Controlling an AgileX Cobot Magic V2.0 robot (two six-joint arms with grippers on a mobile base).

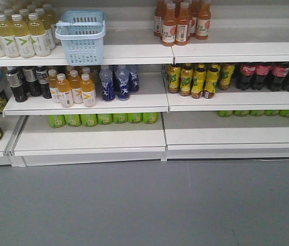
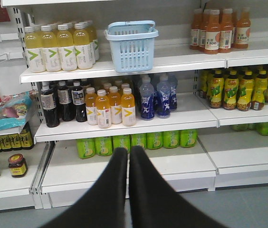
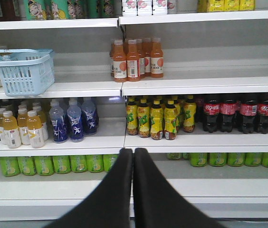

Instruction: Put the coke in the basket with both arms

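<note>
On the shelf above the green cans [image 1: 102,119], far right, the coke bottles [image 1: 268,76] stand in a row just beside yellow-labelled bottles [image 1: 195,80]. One shelf higher and well to the left sits the basket [image 1: 82,37], upright beside pale yellow drinks [image 1: 17,35]. Both the left gripper [image 2: 128,152] and the right gripper [image 3: 133,152] have their fingers pressed together on nothing, short of the shelves.

Slotted plastic basket [image 1: 80,43], glossy plastic coke bottles [image 3: 230,111], smooth white shelves [image 1: 139,52], perhaps painted metal, matt grey floor [image 1: 144,205]
</note>
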